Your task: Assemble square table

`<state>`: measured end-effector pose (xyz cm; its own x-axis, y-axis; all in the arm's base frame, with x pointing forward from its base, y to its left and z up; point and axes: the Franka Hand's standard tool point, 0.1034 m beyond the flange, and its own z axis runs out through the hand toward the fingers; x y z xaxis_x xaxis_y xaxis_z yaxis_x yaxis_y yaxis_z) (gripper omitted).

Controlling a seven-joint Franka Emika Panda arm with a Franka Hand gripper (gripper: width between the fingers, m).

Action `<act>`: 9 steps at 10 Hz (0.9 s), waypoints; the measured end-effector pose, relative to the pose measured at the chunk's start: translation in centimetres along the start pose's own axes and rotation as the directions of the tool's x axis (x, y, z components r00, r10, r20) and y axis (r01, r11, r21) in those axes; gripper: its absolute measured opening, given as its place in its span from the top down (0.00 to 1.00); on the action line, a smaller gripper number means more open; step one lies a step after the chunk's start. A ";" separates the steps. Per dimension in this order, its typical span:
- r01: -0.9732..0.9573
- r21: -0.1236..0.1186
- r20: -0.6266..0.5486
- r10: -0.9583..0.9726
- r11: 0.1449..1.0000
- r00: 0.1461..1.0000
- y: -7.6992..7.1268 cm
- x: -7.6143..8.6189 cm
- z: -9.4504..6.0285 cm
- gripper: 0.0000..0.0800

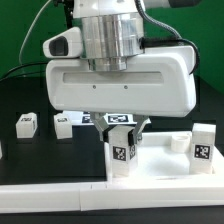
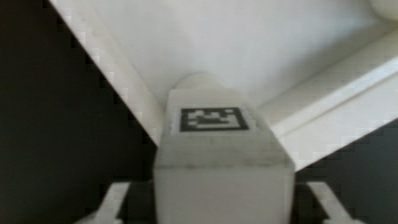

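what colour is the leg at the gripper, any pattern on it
white leg, black-and-white square tag on it; wrist view shows it best

There are four legs: one leg (image 1: 25, 124), a second leg (image 1: 63, 126), a third leg (image 1: 121, 152) and a fourth leg (image 1: 203, 143). There is one square plate (image 1: 160, 168), one long rail (image 1: 60, 198) and one table (image 1: 30, 160).

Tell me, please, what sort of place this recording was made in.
Probably a robotics lab bench: black tabletop, tagged white legs laid out on it, green backdrop behind the robot arm.
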<state>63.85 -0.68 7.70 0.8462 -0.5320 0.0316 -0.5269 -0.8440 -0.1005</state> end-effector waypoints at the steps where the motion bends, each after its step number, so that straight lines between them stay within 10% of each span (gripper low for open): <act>1: -0.152 0.001 0.005 0.152 0.988 0.988 0.4 0.2 0.0 0.64; 6: -0.889 -0.003 0.043 0.888 0.458 0.457 0.1 -0.3 0.1 0.64; 8: -0.895 -0.004 0.041 0.894 0.447 0.446 0.1 -0.3 0.1 0.64; 9: -0.785 0.007 0.029 0.784 0.620 0.620 -0.1 -0.2 0.0 0.45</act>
<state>63.71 -0.53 7.66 0.1137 -0.9896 -0.0883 -0.9900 -0.1054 -0.0941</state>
